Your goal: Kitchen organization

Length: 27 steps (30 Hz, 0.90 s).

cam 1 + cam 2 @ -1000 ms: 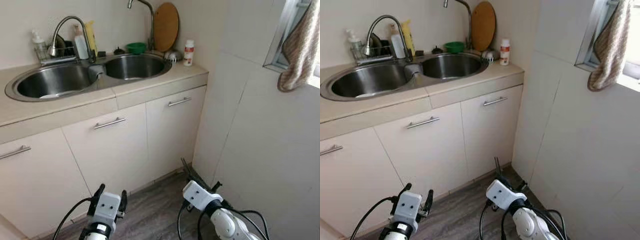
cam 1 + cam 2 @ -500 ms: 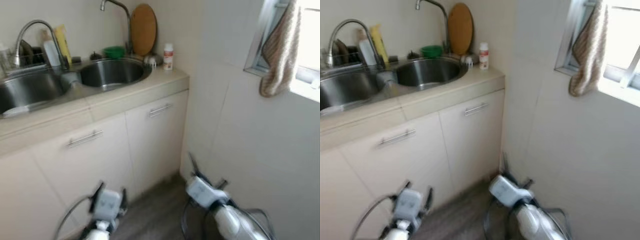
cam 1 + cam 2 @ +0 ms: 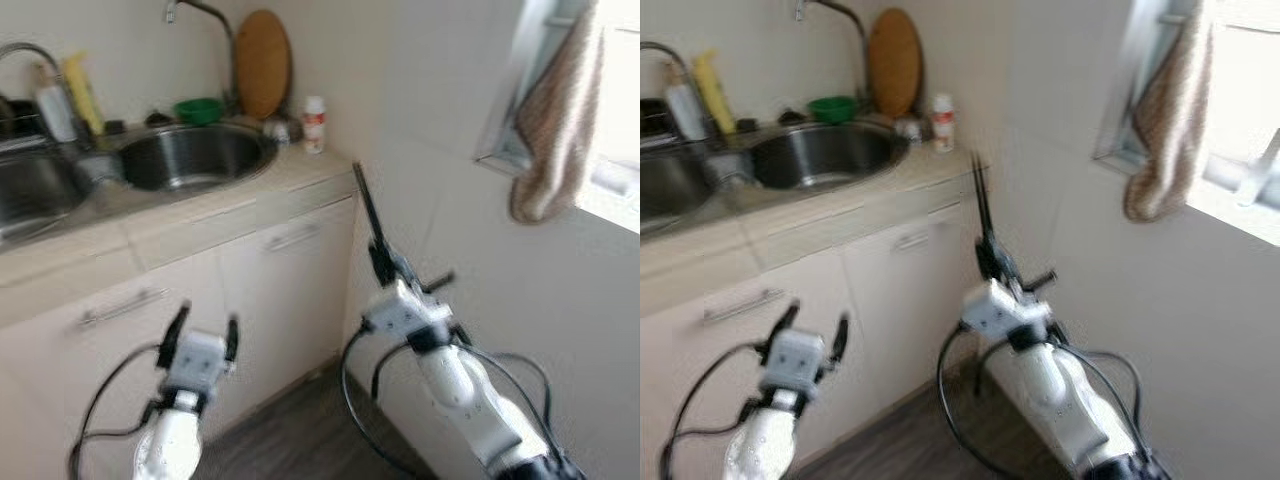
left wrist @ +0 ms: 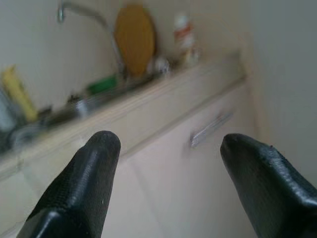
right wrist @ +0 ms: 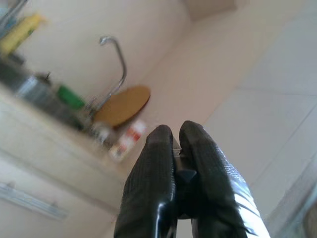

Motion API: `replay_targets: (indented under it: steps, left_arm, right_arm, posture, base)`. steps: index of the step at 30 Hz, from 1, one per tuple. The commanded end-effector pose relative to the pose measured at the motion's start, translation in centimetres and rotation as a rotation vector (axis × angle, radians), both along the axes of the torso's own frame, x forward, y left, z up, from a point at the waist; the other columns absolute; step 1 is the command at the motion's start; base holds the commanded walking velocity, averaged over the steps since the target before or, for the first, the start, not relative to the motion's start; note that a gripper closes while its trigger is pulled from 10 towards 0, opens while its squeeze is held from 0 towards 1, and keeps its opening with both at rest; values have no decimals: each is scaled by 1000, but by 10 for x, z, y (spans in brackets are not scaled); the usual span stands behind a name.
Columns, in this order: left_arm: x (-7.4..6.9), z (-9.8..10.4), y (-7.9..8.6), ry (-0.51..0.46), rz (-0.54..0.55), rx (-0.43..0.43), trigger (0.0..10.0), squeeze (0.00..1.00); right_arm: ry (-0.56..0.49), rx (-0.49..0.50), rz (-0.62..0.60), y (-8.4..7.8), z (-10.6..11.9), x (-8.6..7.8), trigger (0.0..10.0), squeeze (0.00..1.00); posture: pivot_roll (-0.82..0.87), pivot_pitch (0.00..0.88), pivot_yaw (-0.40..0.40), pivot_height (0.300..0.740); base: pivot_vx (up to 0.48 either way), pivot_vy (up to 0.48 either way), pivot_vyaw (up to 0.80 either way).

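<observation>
Beside glossy tiled wall (image 3: 440, 120), raised right gripper (image 3: 358, 190), slim black fingers together.

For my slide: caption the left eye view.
Right hand raised, shut, beside the counter; left hand open, low before the cabinets.

The right hand (image 3: 358, 180) is rising from down near the floor to the level of the surface's (image 3: 200, 205) front edge, its closed fingers now pointing up beside the right-hand corner. The left hand (image 3: 203, 328) is also lifting, its spread fingers now standing in front of the cabinet door (image 3: 150, 330). The camera is turning to the right, so the sink (image 3: 190, 160) is sliding toward the left edge of view.
</observation>
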<state>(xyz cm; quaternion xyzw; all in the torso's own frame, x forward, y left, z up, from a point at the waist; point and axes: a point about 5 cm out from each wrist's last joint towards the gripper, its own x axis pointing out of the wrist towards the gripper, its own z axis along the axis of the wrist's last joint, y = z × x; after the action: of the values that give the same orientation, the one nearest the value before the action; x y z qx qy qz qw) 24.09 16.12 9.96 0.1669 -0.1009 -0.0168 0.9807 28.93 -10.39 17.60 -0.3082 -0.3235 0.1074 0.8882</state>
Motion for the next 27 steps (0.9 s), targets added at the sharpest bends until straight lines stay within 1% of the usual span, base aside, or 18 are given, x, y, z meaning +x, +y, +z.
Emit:
replay_targets:
  steps: [1, 3, 4, 6, 8, 9, 11, 14, 18, 21, 23, 27]
  left_arm:
    - [7, 27, 13, -86, 55, 12, 10000, 0]
    - [9, 43, 13, -140, 70, 9, 10000, 0]
    - [9, 55, 14, -182, 88, 1, 10000, 0]
    - [9, 59, 15, -195, 95, 2, 10000, 0]
    - [8, 58, 16, -189, 99, 11, 10000, 0]
    - [5, 51, 19, -159, 116, 17, 10000, 0]
    - [2, 45, 23, -129, 137, 17, 10000, 0]
    - [-3, 46, 22, -119, 139, 19, 10000, 0]
    - [-2, 48, 21, -121, 133, 25, 10000, 0]
    - [1, 49, 21, -123, 136, 24, 10000, 0]
    - [2, 51, 20, -130, 135, 24, 10000, 0]
    - [2, 54, 20, -138, 132, 27, 10000, 0]
  right_arm:
    - [-25, 39, 129, 21, 24, -3, 10000, 0]
    - [-5, 24, 163, 27, 24, -4, 10000, 0]
    - [39, -2, 180, 30, 16, -4, 10000, 0]
    - [62, -13, 186, 31, 12, -3, 10000, 0]
    - [90, -14, 184, 30, 7, -3, 10000, 0]
    - [126, -10, 179, 29, 2, -2, 10000, 0]
    - [148, -8, 175, 27, 1, -1, 10000, 0]
    - [157, 16, 157, 21, 3, 2, 10000, 0]
    - [157, 12, 142, 19, 5, 6, 10000, 0]
    - [141, 35, 145, 20, 10, 9, 10000, 0]
    - [143, 92, 149, 20, 16, 11, 10000, 0]
    - [152, 114, 142, 19, 18, 14, 10000, 0]
  posture:
    - [-18, 0, 4, 740]
    - [-17, 0, 4, 740]
    - [-14, 0, 4, 740]
    - [-11, 0, 3, 740]
    - [-4, 0, 5, 740]
    - [-8, 0, 6, 740]
    - [-14, 0, 8, 740]
    - [-4, 0, 6, 740]
    - [0, 0, 5, 740]
    - [-1, 0, 5, 740]
    - [1, 0, 4, 740]
    - [2, 0, 4, 740]
  base:
    - [244, 0, 0]
    - [296, 0, 400]
    - [341, 0, 800]
    - [339, 0, 800]
    - [337, 0, 800]
    - [341, 0, 800]
    - [339, 0, 800]
    - [337, 0, 800]
    - [337, 0, 800]
    - [304, 0, 800]
    - [171, 0, 0]
    - [336, 0, 0]
